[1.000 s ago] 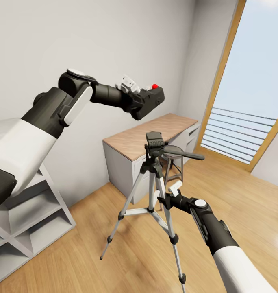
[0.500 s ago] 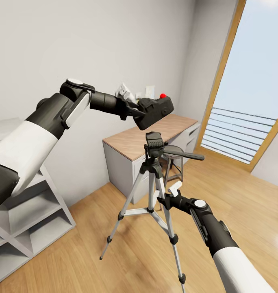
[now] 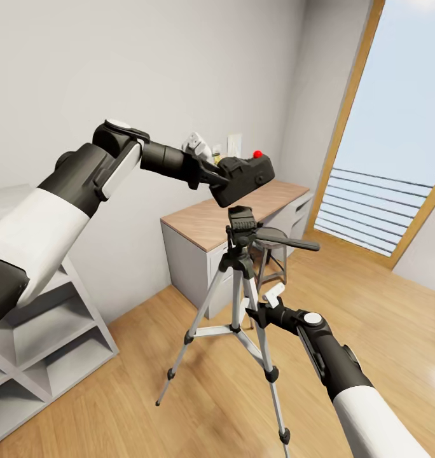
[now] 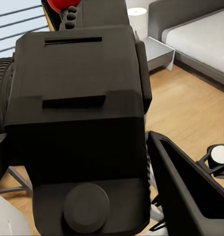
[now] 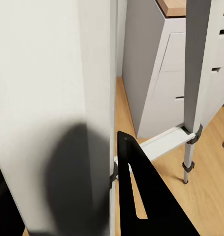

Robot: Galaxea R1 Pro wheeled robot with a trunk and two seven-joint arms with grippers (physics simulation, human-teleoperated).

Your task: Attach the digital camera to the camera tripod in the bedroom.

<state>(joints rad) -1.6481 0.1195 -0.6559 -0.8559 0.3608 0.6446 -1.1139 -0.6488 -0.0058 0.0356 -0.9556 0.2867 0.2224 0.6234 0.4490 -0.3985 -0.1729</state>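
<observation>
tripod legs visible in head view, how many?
3. On the camera tripod: one leg runs toward the shelving side, one comes toward the robot past the right gripper, one drops nearly straight behind.

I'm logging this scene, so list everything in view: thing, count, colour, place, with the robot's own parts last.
digital camera: one, black with a red button, held just above the tripod head.
camera tripod: one, silver-grey legs, black head and pan handle, standing on the wood floor in front of the desk.
desk: one, wood top, pale grey drawers, against the wall.
stool: one, dark, at the desk behind the tripod.
shelf unit: one, pale grey, at left.
window: one, wood-framed, at right.
bed: one, grey with white mattress, seen from the left wrist.
left gripper: fingers shut on the camera.
right gripper: fingers around a tripod leg.
</observation>
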